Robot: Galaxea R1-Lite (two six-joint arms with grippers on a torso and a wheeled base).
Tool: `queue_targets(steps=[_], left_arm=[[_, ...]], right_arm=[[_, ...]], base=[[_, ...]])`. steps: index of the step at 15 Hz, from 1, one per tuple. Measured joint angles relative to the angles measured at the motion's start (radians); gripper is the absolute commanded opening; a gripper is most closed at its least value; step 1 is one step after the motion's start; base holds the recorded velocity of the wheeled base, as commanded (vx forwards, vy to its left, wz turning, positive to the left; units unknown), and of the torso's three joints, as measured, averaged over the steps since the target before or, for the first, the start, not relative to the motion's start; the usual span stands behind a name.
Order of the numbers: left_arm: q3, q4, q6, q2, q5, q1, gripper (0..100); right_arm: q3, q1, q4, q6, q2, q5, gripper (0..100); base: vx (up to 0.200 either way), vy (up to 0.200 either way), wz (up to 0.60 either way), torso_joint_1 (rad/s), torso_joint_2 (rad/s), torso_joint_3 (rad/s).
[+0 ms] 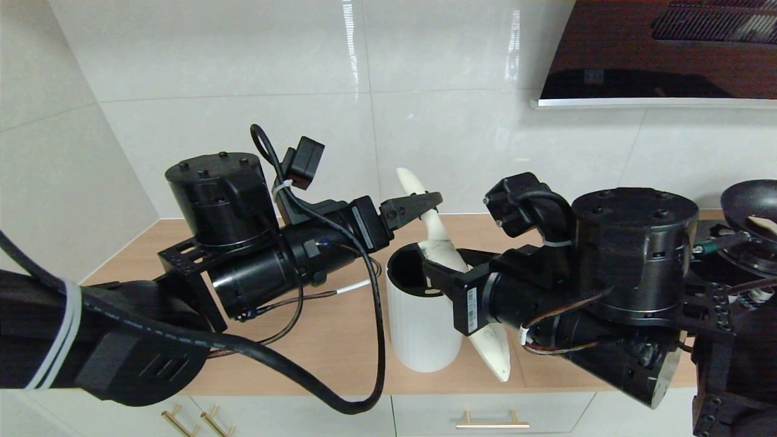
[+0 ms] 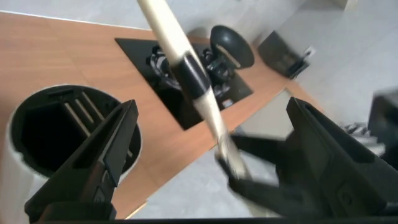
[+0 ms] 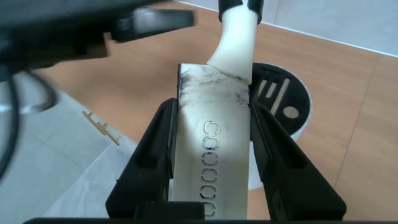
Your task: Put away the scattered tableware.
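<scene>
One knife sits clamped in the right claw [image 3: 211, 107].

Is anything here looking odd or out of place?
Yes. The cream knife hangs aslant over the white holder rather than standing in it, pinched by its blade in the right claw. The blade also shows dark smudges near the handle.

Two grippers at a knife [image 1: 434, 232] above a white holder [image 1: 422, 334]
Right gripper [image 1: 449, 262] clamps the cream knife at its wide part; it is tilted, handle up, lower end outside the holder's right side; left gripper [image 1: 424, 204] sits at the handle near its top; the holder stands on a wooden counter [image 1: 340, 340]; a dark pan [image 1: 749, 203] at far right.
</scene>
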Motion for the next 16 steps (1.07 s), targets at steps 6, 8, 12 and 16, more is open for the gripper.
queue_targets(steps=[6, 8, 12, 16], left_arm=[[-0.004, -0.028, -0.008, 0.041, -0.001, -0.004, 100], [-0.004, -0.029, -0.008, 0.043, 0.0, -0.006, 100], [-0.003, -0.028, -0.008, 0.042, 0.0, -0.01, 100], [-0.003, -0.028, -0.008, 0.042, 0.0, -0.011, 100]], right_arm=[[0.014, 0.028, 0.0, -0.001, 0.0, -0.007, 0], [0.02, 0.031, 0.0, -0.002, 0.0, -0.007, 0], [0.024, 0.033, 0.0, -0.002, 0.0, -0.007, 0], [0.026, 0.034, 0.0, -0.005, 0.0, -0.007, 0]], base=[[0.0, 0.0, 0.0, 0.0, 0.0, 0.0], [0.0, 0.0, 0.0, 0.0, 0.0, 0.0], [0.0, 0.0, 0.0, 0.0, 0.0, 0.0], [0.0, 0.0, 0.0, 0.0, 0.0, 0.0]])
